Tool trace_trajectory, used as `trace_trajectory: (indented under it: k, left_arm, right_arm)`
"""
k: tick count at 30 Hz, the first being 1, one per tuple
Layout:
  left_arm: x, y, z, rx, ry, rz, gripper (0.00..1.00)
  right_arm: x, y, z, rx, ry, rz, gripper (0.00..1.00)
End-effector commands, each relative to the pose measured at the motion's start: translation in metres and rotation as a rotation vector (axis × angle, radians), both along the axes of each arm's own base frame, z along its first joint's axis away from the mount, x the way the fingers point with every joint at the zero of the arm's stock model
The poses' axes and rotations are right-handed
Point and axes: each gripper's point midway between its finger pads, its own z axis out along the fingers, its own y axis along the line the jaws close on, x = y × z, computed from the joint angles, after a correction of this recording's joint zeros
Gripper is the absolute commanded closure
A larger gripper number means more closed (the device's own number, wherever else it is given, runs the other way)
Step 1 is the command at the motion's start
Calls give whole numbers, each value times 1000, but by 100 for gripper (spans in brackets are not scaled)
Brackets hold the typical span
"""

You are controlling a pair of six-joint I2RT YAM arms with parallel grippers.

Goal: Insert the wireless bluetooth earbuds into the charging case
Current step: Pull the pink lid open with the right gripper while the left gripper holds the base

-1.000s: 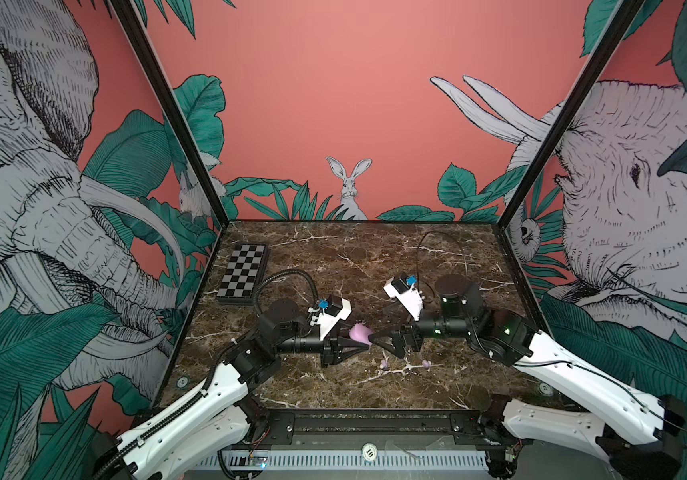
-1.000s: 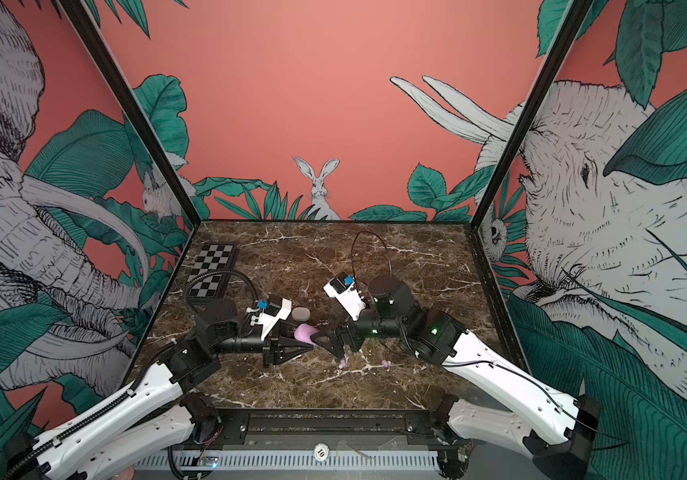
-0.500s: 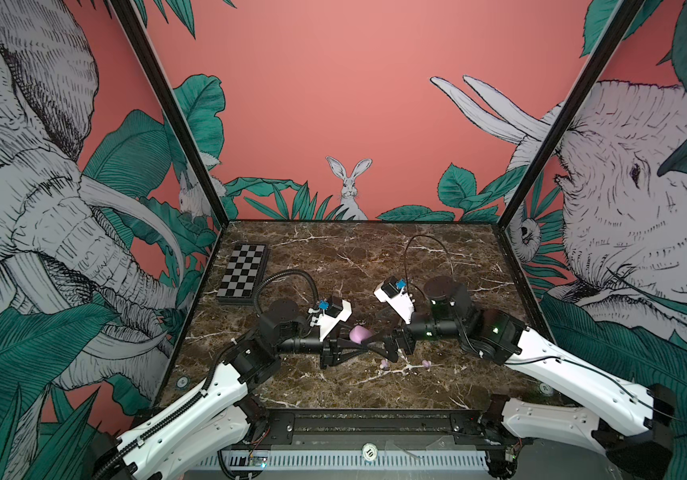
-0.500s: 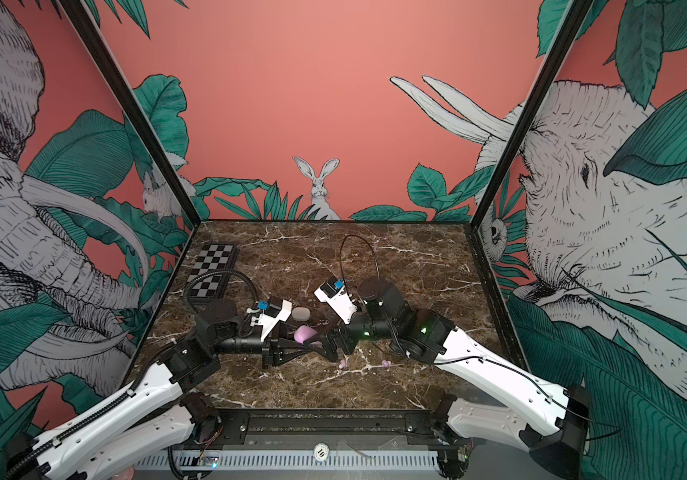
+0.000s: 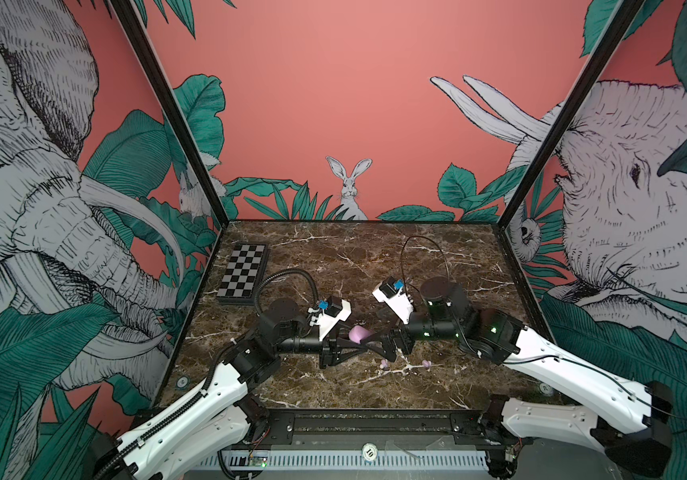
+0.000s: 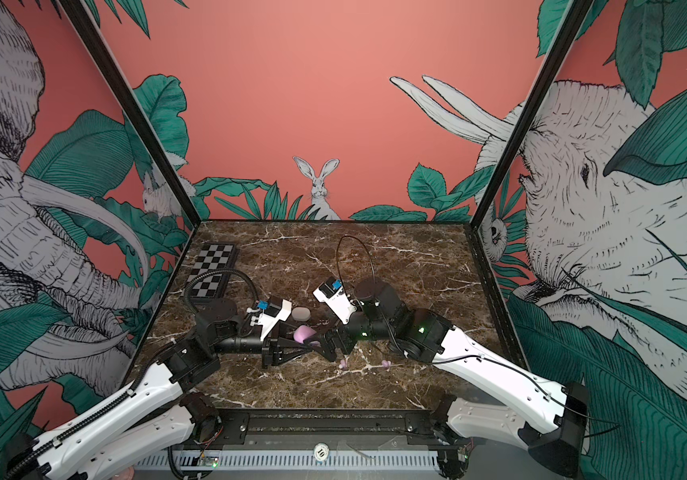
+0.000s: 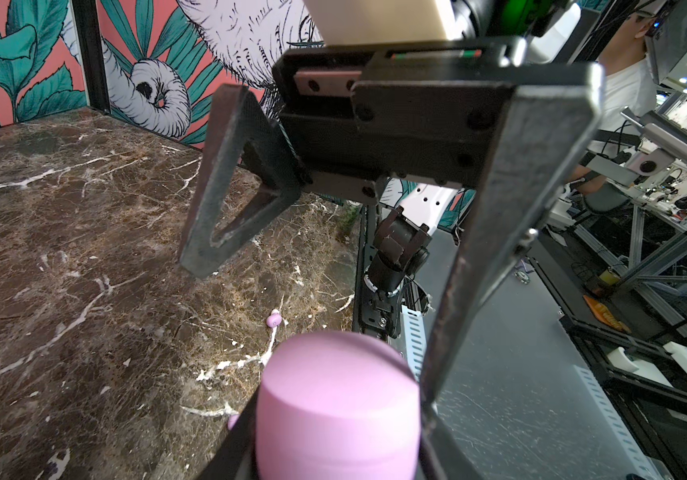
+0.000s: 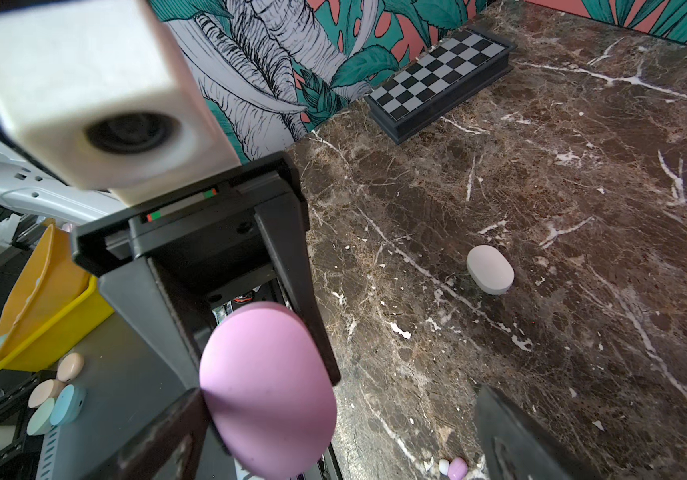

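A dark marble worktop [image 5: 333,249] sits inside a booth papered with jungle animals. At the far left a folded chessboard box [image 5: 243,274] lies against the wall, well apart from the action. The left arm reaches in high, and the left claw [image 5: 364,340] is narrowed onto a closed lilac charging case [image 7: 337,407], a smooth pebble pinched by its sides and lifted clear of the worktop with one end pointing at the opposite arm, probably so that arm can work on it. Just behind the claws a white case [image 6: 301,313] rests flat on the marble, closed and untouched. To the right, the right claw [image 5: 381,347] faces the lilac case with its jaws spread wide and empty, one finger on each side of the case's free end; it seems set to grip the lid or take the case over, since the case must be opened before anything goes in. Two lilac earbuds [image 5: 384,364] lie loose on the worktop just in front of the right claw, near each other but apart. The right wrist view shows the pale ear tip of one of them. No earbud is in a case yet.
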Motion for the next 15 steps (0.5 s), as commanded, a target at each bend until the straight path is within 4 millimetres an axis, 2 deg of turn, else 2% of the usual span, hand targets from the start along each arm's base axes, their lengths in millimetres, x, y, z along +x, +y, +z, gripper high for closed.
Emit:
trace_trajectory:
  k: [1, 15]
  left_arm:
    - [-13, 2, 28, -72, -66, -63, 100]
    - [-17, 3, 29, -81, -72, -80, 100]
  right_arm:
    - [16, -9, 5, -25, -61, -79, 2]
    - [17, -10, 14, -24, -73, -83, 2]
